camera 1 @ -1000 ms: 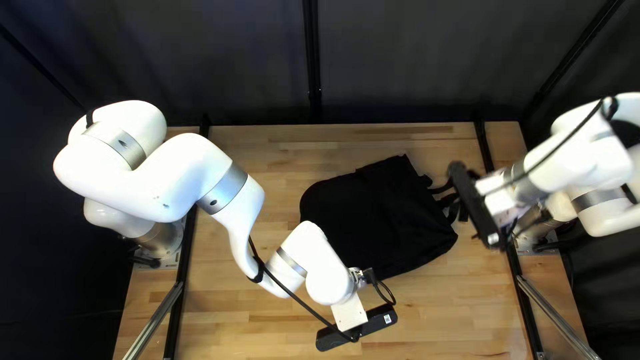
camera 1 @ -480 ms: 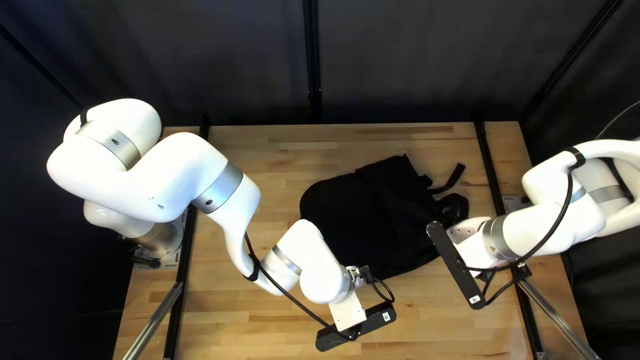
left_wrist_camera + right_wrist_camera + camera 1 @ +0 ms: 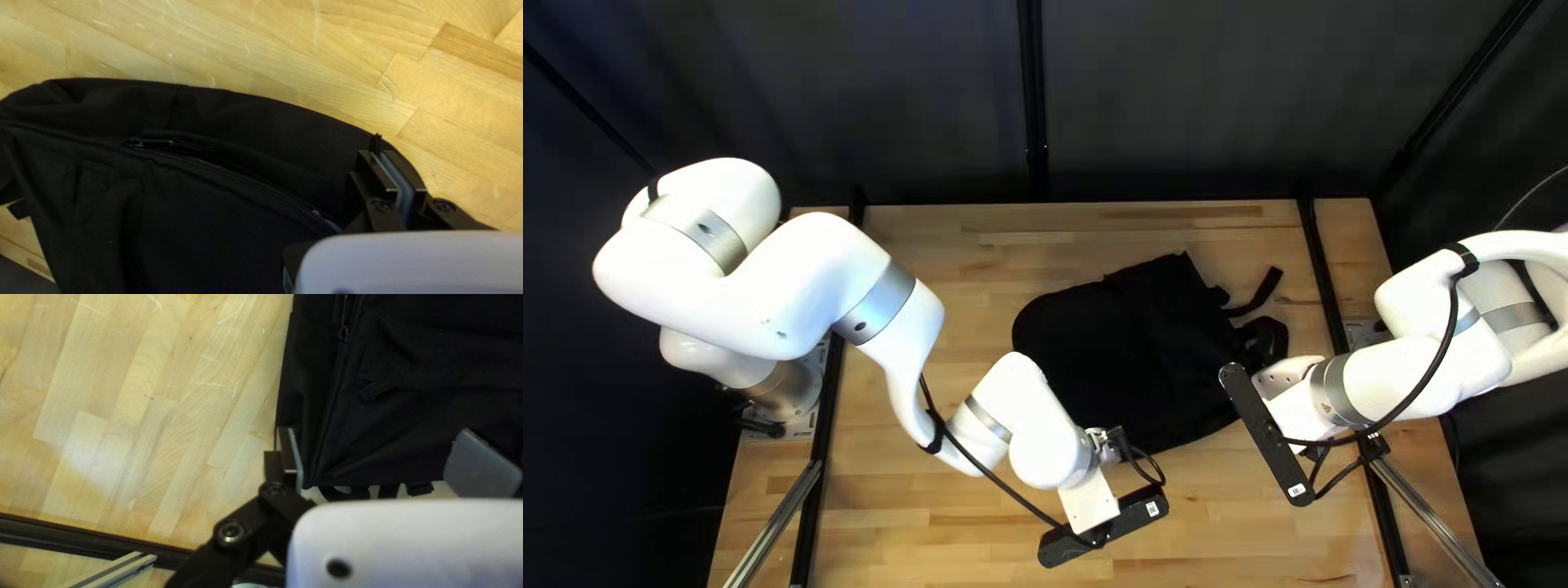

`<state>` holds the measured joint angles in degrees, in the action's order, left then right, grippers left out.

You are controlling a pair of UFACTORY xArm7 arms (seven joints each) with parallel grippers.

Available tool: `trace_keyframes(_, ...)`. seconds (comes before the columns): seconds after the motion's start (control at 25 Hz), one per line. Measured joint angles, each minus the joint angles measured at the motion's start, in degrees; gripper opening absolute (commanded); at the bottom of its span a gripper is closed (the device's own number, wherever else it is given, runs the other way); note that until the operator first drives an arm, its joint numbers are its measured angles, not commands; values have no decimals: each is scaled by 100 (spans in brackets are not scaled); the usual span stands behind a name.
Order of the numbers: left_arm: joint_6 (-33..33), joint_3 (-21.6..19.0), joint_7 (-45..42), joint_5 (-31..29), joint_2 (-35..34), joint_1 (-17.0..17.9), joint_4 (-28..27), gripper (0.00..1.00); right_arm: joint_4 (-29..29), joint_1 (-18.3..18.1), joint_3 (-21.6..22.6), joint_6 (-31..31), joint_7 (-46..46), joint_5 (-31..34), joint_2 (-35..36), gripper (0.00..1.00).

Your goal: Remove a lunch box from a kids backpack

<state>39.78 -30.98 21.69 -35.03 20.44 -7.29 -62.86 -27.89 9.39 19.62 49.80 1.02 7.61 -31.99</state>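
We count 1 backpack (image 3: 1144, 348), approx. 4 o'clock of the top left view's centre, w/ 2 straps (image 3: 1268, 292) off its 2–3 o'clock side; 2 arms, 2 grippers, 2 black camera bars (image 3: 1267, 433), 1 table (image 3: 904, 544).

Our L gripper (image 3: 1116, 441), at the pack's 6–7 o'clock edge, is clenched, w/ a bit of the pack's black material poking out at the tips. Our R gripper (image 3: 1316, 452), approx. 4 o'clock of the pack, is released: fingers wide apart, pack's edge btwn & beyond them.

Materials: pack is matte black woven cloth, soft & creased, roughly rectangular w/ a rounded end; its curved zip (image 3: 250, 182) gapes partway, teeth showing, w/ a metal slider (image 3: 136, 142). Table is pale, scuffed wood strips; curtain (image 3: 850, 98) is dark cloth.

Vs 0.5 s ago, our L arm has shifted slightly toward 9 o'clock; R arm looks the same. Vs 1.0 s ago, R arm has swung toward 7 o'clock, uncovering the straps. Pack's in the same spot.
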Motion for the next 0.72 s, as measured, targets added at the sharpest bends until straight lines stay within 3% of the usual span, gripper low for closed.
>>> trace_keyframes(0.44, -273, -335, 516, 611, -184, -260, 168, 0, 0, 0, 0, 0, 0, 0, 0, 100)
trace_keyframes(0.72, -361, -388, 645, 677, -182, -320, 202, 0, 0, 0, 0, 0, 0, 0, 0, 100)
